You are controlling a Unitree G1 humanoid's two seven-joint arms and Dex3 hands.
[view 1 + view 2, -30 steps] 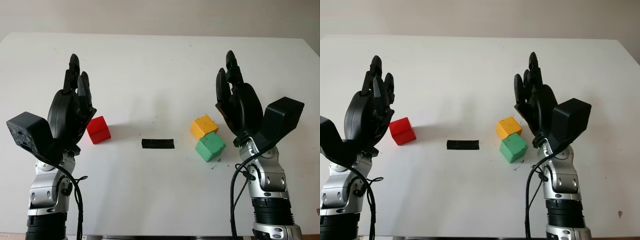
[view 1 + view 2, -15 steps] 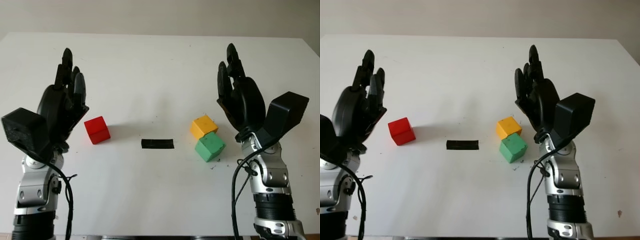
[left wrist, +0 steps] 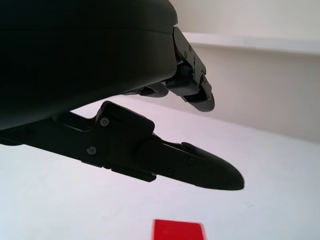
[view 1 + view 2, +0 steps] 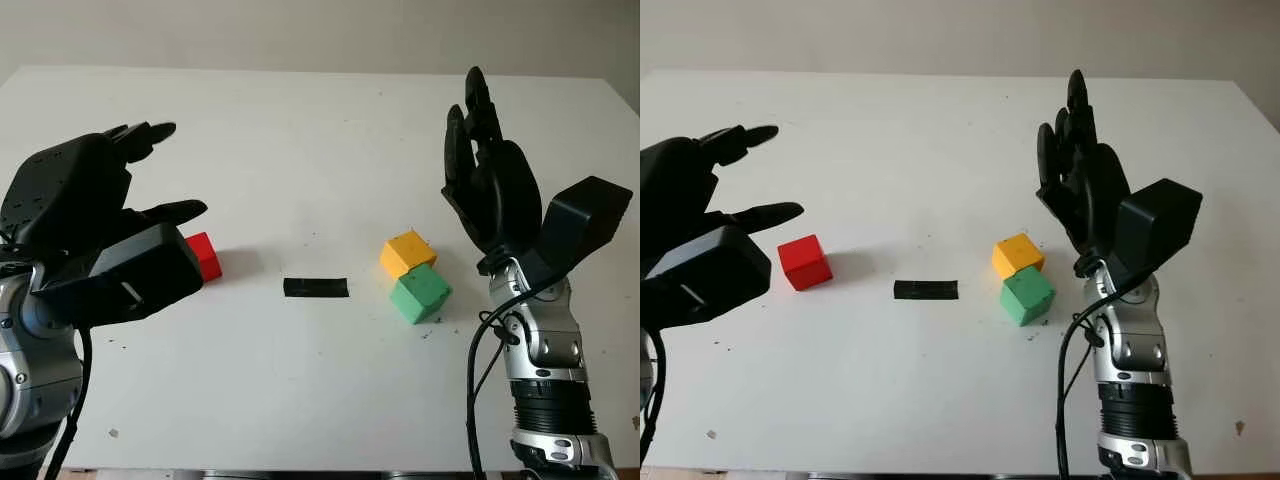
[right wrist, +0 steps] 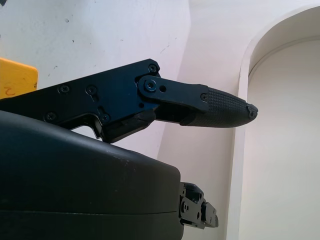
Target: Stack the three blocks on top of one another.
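**Both hands raised and empty over three unstacked blocks**

While all three blocks sit unstacked on the white table (image 4: 320, 400), we see our left hand (image 4: 95, 205) held high and close at the left, turned so its fingers reach across toward the right; it is open and holds nothing; its wrist box hides the near corner of the red block (image 4: 805, 262), which lies just beyond and to the right of the hand, apart from the fingers. In the left wrist view the red block (image 3: 178, 230) shows below the outstretched fingers (image 3: 200, 170), with bare table between them.

Our right hand (image 4: 1085, 190) stands upright at the right side, palm turned toward the centre, fingers pointing up and away from us; it too is open and grasps nothing; it hovers just right of the yellow block (image 4: 407, 251) and the green block (image 4: 420, 294), touching neither. Those two blocks touch, the yellow one farther from us, the green one nearer and a little to the right; both are turned at an angle. A strip of black tape (image 4: 316, 288) lies flat between the red block and the pair, apart from each.
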